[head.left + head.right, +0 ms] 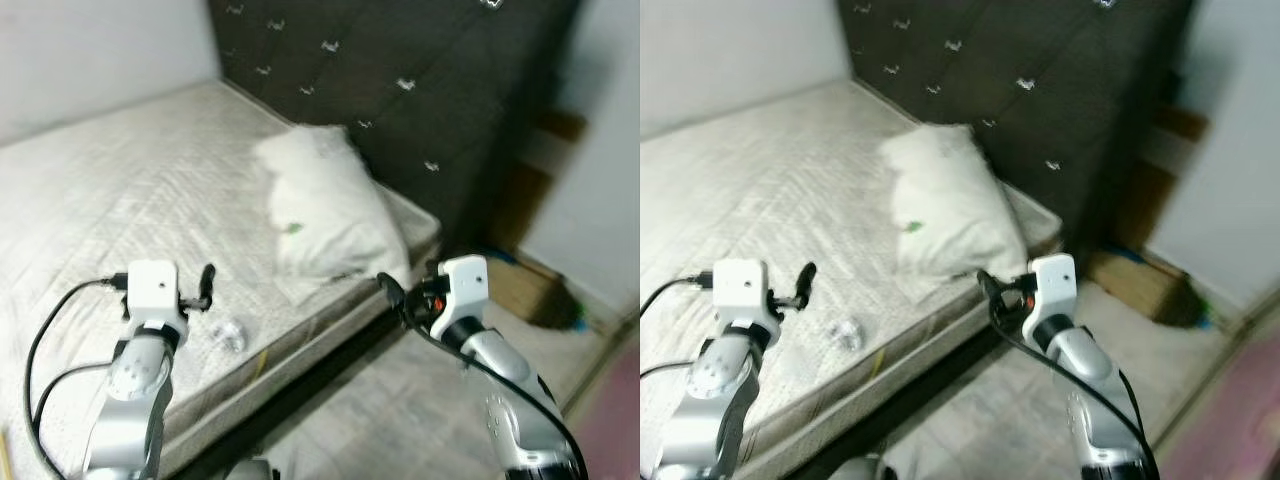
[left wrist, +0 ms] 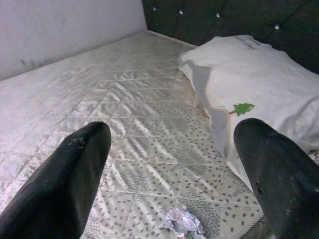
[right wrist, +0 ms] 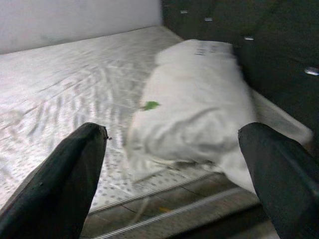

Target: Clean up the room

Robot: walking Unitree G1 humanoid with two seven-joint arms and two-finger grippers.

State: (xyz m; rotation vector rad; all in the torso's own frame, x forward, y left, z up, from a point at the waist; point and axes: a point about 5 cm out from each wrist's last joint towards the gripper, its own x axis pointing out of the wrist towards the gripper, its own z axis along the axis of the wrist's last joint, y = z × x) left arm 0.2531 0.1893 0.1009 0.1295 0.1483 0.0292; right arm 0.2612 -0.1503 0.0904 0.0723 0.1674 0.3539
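Mattress (image 1: 120, 190): wrapper (image 1: 229, 334) (crumpled) beside left claw (image 1: 206, 284)

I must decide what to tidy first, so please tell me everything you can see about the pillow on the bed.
The pillow is white, soft and rumpled, in a cloth cover with a small green tree mark on its side. It lies on the mattress at the corner nearest the dark tufted headboard, its far end resting against the headboard and its near end at the mattress edge. Nothing holds it; the right tool hovers just in front of it, not touching.
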